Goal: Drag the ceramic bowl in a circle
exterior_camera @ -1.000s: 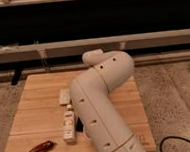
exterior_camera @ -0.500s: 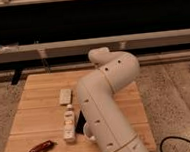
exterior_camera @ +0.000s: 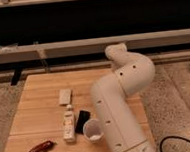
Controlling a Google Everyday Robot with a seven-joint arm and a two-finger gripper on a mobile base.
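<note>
The orange-red ceramic bowl does not show in the camera view; it is either hidden behind the arm or out of view. My white arm rises from the bottom edge, bends over the right half of the wooden table and ends in a joint near the table's far edge. The gripper is not in view; the arm's own bulk hides where it is. A small white cup stands just left of the arm near the table's front edge.
A black flat object lies beside the cup. A white bottle lies left of it, and a pale packet lies farther back. A dark red object lies at the front left. A low rail runs behind the table.
The arm has swung to the right. This uncovered the white cup and the black object, which it hid before.
</note>
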